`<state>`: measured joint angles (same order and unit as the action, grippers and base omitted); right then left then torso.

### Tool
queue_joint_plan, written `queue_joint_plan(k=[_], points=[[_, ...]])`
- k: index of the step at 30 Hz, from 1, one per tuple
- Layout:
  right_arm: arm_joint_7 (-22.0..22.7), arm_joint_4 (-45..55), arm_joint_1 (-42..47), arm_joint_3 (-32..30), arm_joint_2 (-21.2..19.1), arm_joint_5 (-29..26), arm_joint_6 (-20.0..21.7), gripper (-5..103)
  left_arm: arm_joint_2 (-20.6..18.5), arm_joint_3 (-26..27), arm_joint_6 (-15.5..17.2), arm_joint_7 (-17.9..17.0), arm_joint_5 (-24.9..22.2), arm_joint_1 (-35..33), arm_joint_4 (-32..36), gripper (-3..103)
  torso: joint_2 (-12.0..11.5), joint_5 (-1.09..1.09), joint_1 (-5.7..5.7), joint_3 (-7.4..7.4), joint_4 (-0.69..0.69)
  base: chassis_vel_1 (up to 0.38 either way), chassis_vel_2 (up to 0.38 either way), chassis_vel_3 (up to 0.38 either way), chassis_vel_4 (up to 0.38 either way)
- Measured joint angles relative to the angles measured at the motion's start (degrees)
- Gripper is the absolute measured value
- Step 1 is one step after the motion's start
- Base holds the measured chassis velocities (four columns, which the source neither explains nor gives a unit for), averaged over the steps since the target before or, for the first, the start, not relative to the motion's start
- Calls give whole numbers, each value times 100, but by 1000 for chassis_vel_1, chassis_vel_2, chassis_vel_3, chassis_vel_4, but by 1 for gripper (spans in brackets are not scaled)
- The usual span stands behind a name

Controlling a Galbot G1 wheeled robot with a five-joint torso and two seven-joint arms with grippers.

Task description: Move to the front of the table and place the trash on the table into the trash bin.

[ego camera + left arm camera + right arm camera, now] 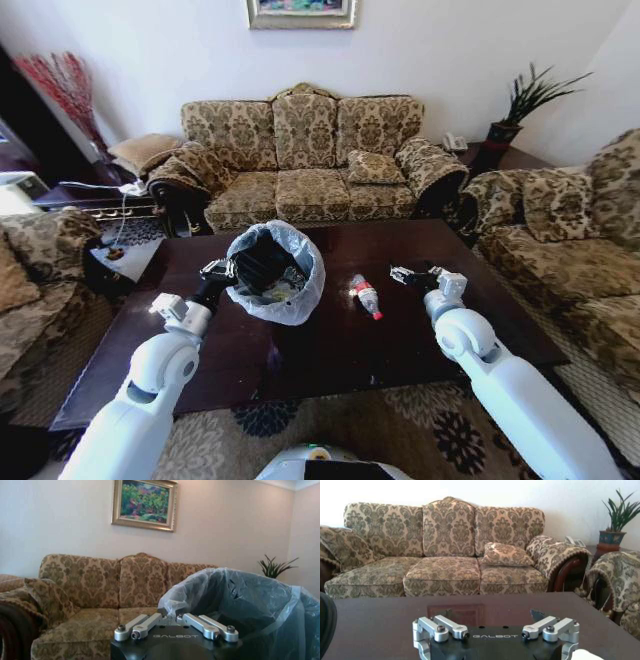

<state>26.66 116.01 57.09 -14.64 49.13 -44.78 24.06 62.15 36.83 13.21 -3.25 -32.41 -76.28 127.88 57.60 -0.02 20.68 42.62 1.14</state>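
Robot is parked at the front of the table [330, 350], both arms reaching over the dark top. The left end effector [218, 270] is clenched on the near-left rim of the trash bin [275, 272], pinching the ruffled pale bag; in the left wrist view the fingers [197, 624] converge right at the bag. The bin leans toward the robot with its mouth showing, some scraps already inside. The right end effector [415, 275] hovers released over the right half of the table, jaws spread wide in the right wrist view, holding nothing. The small clear bottle with the red label [366, 297] lies on its side between the bin and the right end effector, just beside the bin and near the open end effector. It looks like the last trash left on the table. Risks: the grip may be on thin bag film rather than hard rim, so the bag could slide or tear and the bin tip right over, spilling scraps. The bottle is round and lies on glossy wood, so an off-centre pinch could roll it away.
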Motion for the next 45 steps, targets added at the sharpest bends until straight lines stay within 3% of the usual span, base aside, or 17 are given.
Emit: queue_joint_plan(k=[2, 5, 14, 45], points=[[-2, 2, -2, 1, 0, 0, -1, 100, -1, 0, 0, -3, 1, 0, -1, 3, 0, -9, 0, 0, 3, 29, 76, -18, -16], [-5, 6, -4, 5, 1, 0, -1, 100, -4, 3, 0, -15, 6, 1, -1, 3, 0, 1, 0, 0, 9, 60, 82, -16, -23], [-5, 10, -6, 6, -3, -1, -1, 100, -4, -3, 0, -8, 5, 2, 0, 3, 0, 3, 0, 0, 0, 0, 0, 0, 0], [-4, 18, -11, 12, -4, -6, 3, 100, -6, -2, 4, -8, 3, 3, -9, 3, 0, 2, 0, 0, 3, 0, 0, 0, 0]])
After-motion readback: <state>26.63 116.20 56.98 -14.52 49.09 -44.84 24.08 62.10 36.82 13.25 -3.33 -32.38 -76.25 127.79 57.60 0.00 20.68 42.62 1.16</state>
